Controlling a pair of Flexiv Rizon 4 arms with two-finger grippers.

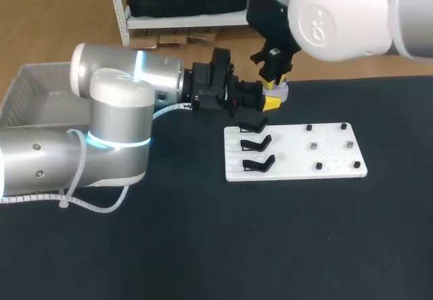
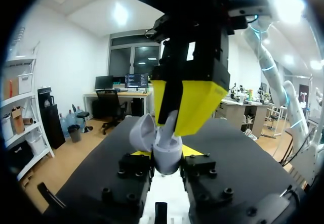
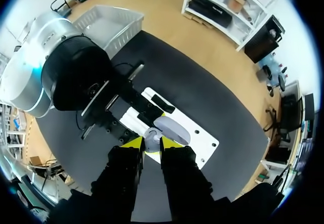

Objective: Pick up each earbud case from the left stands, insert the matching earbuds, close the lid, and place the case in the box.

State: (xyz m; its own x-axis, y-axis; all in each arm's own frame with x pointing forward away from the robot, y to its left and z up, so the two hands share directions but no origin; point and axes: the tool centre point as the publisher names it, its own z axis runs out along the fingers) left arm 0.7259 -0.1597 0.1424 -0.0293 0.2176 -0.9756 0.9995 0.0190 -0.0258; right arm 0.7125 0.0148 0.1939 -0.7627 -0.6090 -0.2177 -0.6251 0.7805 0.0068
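1. White stand board (image 1: 325, 158) on dark tabletop (image 1: 203, 246), centre-right of frame; three black stands (image 1: 257, 143) on its left side.
2. Beyond it, upper centre: left gripper (image 1: 270, 101) clamped on earbud case (image 2: 167, 155), pale lavender-white, lid open.
3. Right gripper (image 1: 276, 82) above, narrow, pinching a pale earbud (image 2: 172, 122) at the case mouth.
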